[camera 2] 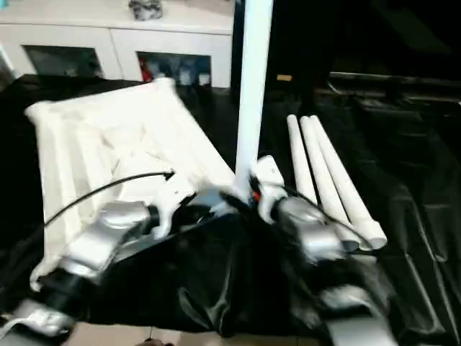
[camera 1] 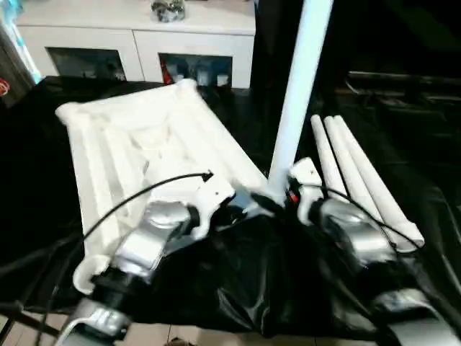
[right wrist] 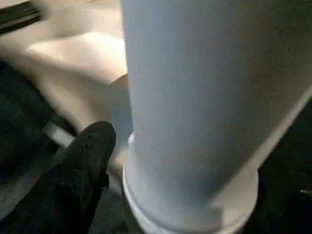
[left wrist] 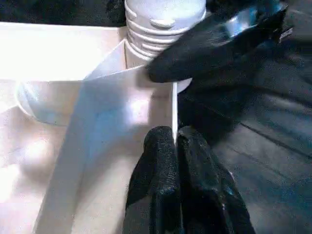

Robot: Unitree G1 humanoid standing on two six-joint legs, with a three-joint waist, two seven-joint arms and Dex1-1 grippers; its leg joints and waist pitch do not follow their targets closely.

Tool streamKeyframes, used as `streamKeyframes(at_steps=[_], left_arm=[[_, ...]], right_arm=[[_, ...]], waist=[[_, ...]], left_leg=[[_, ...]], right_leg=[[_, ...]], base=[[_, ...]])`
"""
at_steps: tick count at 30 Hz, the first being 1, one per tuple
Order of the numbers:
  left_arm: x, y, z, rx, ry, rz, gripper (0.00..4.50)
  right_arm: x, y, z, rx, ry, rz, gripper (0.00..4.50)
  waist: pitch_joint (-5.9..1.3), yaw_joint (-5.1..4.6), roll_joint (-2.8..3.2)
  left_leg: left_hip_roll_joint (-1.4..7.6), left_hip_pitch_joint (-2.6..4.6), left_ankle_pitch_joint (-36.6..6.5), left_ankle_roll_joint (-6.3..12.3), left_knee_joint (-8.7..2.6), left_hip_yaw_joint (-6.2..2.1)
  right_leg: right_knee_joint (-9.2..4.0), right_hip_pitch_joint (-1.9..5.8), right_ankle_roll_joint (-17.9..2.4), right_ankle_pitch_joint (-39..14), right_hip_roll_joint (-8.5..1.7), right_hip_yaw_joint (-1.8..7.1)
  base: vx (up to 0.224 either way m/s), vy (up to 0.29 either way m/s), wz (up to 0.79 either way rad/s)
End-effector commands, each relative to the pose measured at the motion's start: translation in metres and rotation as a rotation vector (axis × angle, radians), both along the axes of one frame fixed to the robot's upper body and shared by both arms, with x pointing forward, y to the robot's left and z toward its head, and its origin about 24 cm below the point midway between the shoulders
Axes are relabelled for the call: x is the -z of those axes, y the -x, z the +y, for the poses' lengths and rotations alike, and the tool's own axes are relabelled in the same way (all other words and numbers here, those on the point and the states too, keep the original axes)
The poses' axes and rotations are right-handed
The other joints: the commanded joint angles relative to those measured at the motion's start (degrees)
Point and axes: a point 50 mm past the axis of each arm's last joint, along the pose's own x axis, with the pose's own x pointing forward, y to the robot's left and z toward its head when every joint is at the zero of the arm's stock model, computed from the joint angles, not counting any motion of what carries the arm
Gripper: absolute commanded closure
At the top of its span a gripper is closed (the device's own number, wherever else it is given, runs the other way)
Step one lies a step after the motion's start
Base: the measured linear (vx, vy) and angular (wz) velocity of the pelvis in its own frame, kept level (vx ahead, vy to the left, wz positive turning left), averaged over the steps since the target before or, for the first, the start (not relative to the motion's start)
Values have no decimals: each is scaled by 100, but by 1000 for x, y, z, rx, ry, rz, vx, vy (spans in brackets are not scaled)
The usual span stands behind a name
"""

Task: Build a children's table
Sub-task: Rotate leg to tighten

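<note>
White tabletop (camera 1: 151, 144) lies upside down on black-covered table (camera 1: 432, 216), ribbed underside up, round sockets at corners. One leg (camera 1: 299, 94) stands upright in near corner socket, long, tapered, ridged collar at base. Three spare legs (camera 1: 360, 180) lie side by side just right of it, on black cover. Left gripper (left wrist: 176, 141) pinched shut on thin edge wall of top, right beside socket. Right gripper (camera 1: 277, 198) at leg's base, fingers (right wrist: 85, 161) spread apart, one beside collar. White cabinet (camera 1: 137, 43) behind.
</note>
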Motion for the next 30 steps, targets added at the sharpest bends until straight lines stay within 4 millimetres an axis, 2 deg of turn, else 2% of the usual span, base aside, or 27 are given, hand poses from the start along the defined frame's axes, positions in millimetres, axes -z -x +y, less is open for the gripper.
streamKeyframes(at_steps=[1,3,5,6,8,10,11,15,17,20,23,25,27,30], left_arm=[[-12,3,-13,94,62,-39,450],[-12,4,-9,117,55,-25,450],[-13,6,-4,161,37,-4,450],[-13,7,0,192,27,6,450],[-13,7,2,204,22,14,450],[-13,7,4,215,18,21,450],[-13,7,6,223,16,26,450],[-13,7,7,226,15,28,450],[-13,7,7,228,17,29,450],[-12,8,6,220,21,22,450],[-11,1,0,135,35,-23,450],[-11,-1,-4,99,44,-43,450],[-12,-6,-11,34,58,-77,450],[-13,-9,-18,-17,76,-104,450]], right_arm=[[-2,8,15,-138,-22,10,61],[-3,11,12,-178,-22,33,61],[-4,18,9,-251,-17,61,61],[-5,21,8,-289,-18,81,61],[-5,23,9,-305,-22,95,86],[-5,25,9,-325,-25,108,86],[-5,27,10,-344,-26,122,115],[-4,31,13,-363,-31,138,128],[-3,33,14,-369,-35,149,163],[0,36,16,-375,-34,161,169],[6,30,19,-272,-18,134,174],[10,25,21,-194,-8,119,175],[16,13,24,-21,11,91,176],[21,4,29,118,15,75,177]], waist=[[-362,-1,-31],[-359,21,-30],[-369,51,-29],[-368,60,-16],[-365,56,-15],[-364,62,-15],[-367,61,-16],[-369,66,-17],[-366,65,-35],[-373,80,-32],[-366,81,-33],[-343,62,-33],[-317,0,-38],[-314,-65,-31]], left_leg=[[350,146,-1139,341,-394,-158],[357,161,-1190,305,-400,-156],[361,165,-1140,303,-398,-162],[365,166,-1130,320,-399,-157],[366,161,-1148,315,-403,-155],[366,166,-1176,281,-404,-157],[365,168,-1213,242,-405,-157],[365,171,-1205,198,-409,-162],[362,166,-1192,198,-410,-160],[361,167,-1141,218,-401,-160],[362,170,-1158,205,-402,-159],[356,175,-1336,108,-421,-165],[349,199,-1666,-94,-454,-190],[341,190,-1845,-195,-475,-220]], right_leg=[[-395,207,-1364,-670,-408,235],[-404,195,-1380,-794,-409,237],[-387,212,-1377,-736,-396,227],[-379,194,-1383,-676,-391,226],[-373,191,-1409,-668,-389,225],[-380,190,-1425,-724,-404,228],[-381,188,-1431,-768,-410,229],[-381,188,-1415,-785,-417,233],[-380,194,-1418,-754,-410,234],[-377,195,-1398,-752,-420,235],[-387,184,-1395,-788,-421,236],[-419,173,-1366,-1075,-435,240],[-472,151,-1247,-1668,-451,240],[-510,151,-1092,-2021,-454,237]], base=[[0,0,0],[0,0,0],[0,0,0],[0,0,0],[0,0,0],[0,0,0],[0,0,0],[0,0,0],[0,0,0],[0,0,0],[0,0,0],[0,0,0],[0,0,0],[0,0,0]])
